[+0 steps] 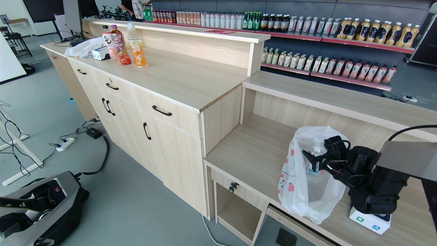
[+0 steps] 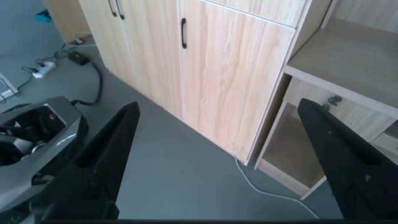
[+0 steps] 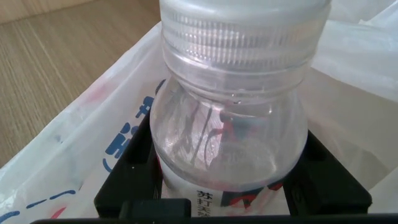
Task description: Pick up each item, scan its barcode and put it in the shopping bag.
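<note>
Step (judged): placing the water bottle (image 1: 317, 150) in the shopping bag (image 1: 297, 184).
Right tool (image 1: 315, 161): clamped on the bottle's body; bottle upright in the bag mouth, on the lower worktop (image 1: 252, 150).
Left tool (image 2: 217, 106): spread wide, empty, above the floor.
Do well: seat the base before releasing; avoid snagging the thin plastic.
Waiting: three drink bottles (image 1: 124, 44), upper worktop.
</note>
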Motion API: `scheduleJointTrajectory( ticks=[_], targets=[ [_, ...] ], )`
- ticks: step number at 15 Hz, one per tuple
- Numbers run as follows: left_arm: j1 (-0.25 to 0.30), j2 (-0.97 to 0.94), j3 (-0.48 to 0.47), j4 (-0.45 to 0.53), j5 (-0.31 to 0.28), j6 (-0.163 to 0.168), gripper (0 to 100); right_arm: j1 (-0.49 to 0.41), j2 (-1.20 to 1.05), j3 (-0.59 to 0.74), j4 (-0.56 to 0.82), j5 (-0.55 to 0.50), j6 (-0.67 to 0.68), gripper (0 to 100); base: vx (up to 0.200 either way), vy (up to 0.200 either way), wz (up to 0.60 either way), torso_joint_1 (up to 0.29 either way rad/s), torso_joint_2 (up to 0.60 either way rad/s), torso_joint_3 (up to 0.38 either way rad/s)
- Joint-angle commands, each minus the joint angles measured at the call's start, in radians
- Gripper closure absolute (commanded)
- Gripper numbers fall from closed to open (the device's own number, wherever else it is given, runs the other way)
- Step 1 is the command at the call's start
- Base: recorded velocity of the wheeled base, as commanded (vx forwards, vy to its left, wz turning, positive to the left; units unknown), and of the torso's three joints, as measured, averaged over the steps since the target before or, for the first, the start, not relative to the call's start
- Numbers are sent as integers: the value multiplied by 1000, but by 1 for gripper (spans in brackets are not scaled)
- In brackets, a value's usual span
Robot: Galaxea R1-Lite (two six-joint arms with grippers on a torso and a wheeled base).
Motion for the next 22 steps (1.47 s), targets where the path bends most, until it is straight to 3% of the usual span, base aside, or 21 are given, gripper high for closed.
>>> scheduleJointTrajectory(
  ticks=[1,3,4,12,17,18,22],
  targets=[
    [0,0,0,0,0,-1,0,-2,1,7,-1,0,-1,100,0,0,0,0,0,0],
    [0,0,0,0,0,0,0,-8,-8,23,-1,0,-1,100,0,0,0,0,0,0],
    [0,0,0,0,0,0,0,-10,-8,26,-1,0,-1,0,0,0,0,0,0,0],
    [0,0,0,0,0,0,0,-13,-120,63,17,5,-4,0,0,0,0,0,0,0],
    [0,0,0,0,0,0,0,-59,-465,132,288,2,-29,0,0,0,0,0,0,0],
    [0,0,0,0,0,-1,0,-57,-580,157,356,2,-87,0,0,0,0,0,0,0],
    [0,0,0,0,0,0,0,-51,-936,280,434,39,-183,0,0,0,-300,1,1,0]
  ],
)
